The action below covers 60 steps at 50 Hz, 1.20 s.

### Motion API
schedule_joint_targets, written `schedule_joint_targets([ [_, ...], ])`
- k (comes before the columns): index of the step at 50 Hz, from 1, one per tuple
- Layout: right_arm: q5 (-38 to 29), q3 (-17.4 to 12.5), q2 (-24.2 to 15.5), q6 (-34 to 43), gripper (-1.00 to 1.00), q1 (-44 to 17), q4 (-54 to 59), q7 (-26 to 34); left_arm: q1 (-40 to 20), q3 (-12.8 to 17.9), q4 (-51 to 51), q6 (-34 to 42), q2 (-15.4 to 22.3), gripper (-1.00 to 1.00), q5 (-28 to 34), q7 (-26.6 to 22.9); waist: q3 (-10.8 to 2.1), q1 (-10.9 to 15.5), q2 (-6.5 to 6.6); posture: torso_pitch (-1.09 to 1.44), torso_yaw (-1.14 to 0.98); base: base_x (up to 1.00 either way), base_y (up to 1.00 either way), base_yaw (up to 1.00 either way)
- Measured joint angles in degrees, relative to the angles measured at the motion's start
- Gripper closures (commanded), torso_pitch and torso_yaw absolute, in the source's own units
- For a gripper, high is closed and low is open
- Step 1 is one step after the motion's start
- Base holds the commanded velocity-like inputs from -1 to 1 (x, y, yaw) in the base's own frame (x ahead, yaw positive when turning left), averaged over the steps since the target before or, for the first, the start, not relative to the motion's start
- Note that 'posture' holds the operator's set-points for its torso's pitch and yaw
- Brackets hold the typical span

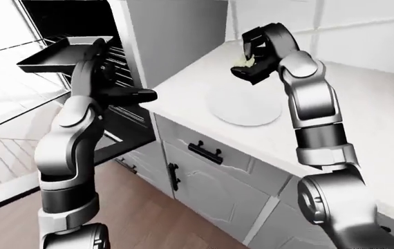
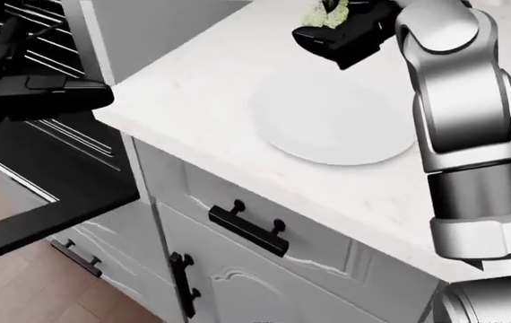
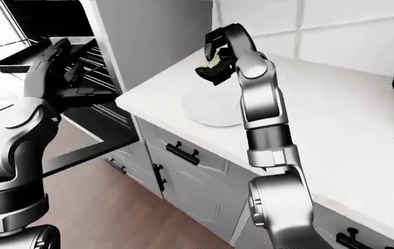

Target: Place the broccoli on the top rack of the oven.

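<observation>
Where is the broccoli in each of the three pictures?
Left-eye view: the broccoli is top middle, held in the right robot hand, above the plate.
Head view: the broccoli is at the top edge, right of middle.
Right-eye view: the broccoli is upper middle, a bit left.
Shared landmark: the white plate on the counter, just below the broccoli in every view.
</observation>
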Motion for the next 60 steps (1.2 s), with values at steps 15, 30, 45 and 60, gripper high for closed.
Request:
schedule_joint_targets([
  [15, -0.7, -1.0, -0.4, -0.8, 1.0, 0.4, 0.8, -1.1, 0.1, -0.5, -0.5, -0.2, -0.3, -1.0, -0.6, -0.6, 0.23, -1.7, 0.2, 0.0, 0.0, 0.0, 0.0, 1.0],
  [30, -0.1, 0.0, 0.5, -0.4, 1.0, 0.1, -0.2, -0.1, 0.1, 0.1, 0.0, -0.2, 0.2, -1.0, -0.2, -0.1, 0.27, -0.1, -0.65, 0.0, 0.0, 0.0, 0.0, 1.0],
  [45, -0.2, -1.1, -0.4, -0.4, 1.0, 0.6, 0.4, -1.2, 0.1, -0.6, -0.6, -0.2, -0.4, -1.0, -0.6, -0.5, 0.27, -1.7, 0.63, 0.0, 0.0, 0.0, 0.0, 1.0],
  [60, 0.5, -0.6, 0.2, -0.2, 1.0, -0.8, 0.8, -1.7, 0.1, -0.4, 0.6, 0.2, 0.2, -1.0, -0.2, -0.2, 1.51, -2.6, -1.29, 0.0, 0.0, 0.0, 0.0, 0.14],
])
